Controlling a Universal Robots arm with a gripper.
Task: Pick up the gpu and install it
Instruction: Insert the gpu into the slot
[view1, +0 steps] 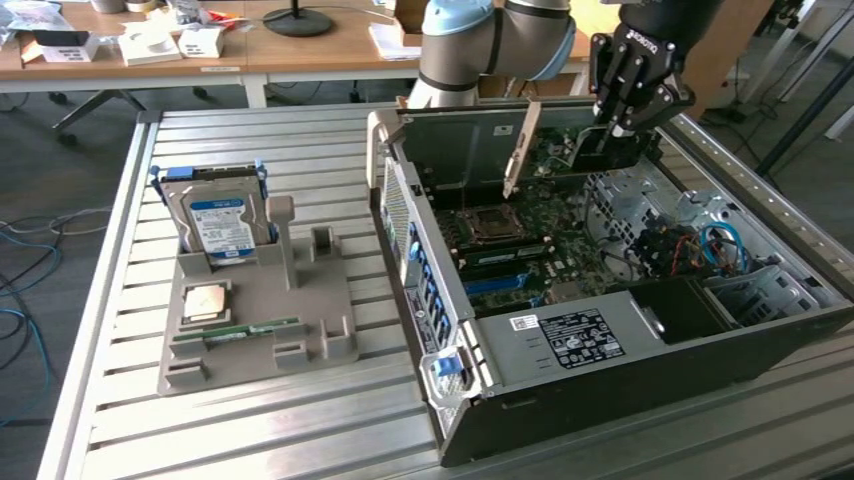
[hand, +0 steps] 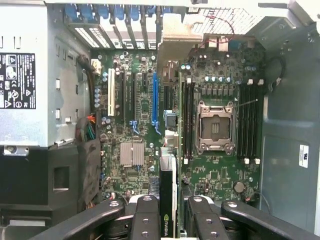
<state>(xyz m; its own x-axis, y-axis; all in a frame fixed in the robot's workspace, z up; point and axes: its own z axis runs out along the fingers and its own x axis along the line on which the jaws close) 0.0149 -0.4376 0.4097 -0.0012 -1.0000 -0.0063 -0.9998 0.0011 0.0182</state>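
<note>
pinching the gpu by its top edge in the narrowed gripper, hanging it above the motherboard; judging it light, stiff, fragile.

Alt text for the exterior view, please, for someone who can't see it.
The robot arm's hand holds the gpu on edge over the motherboard of an open computer case lying on a slatted metal table. At the exterior view's left, a grey tray carries a hard drive.
</note>
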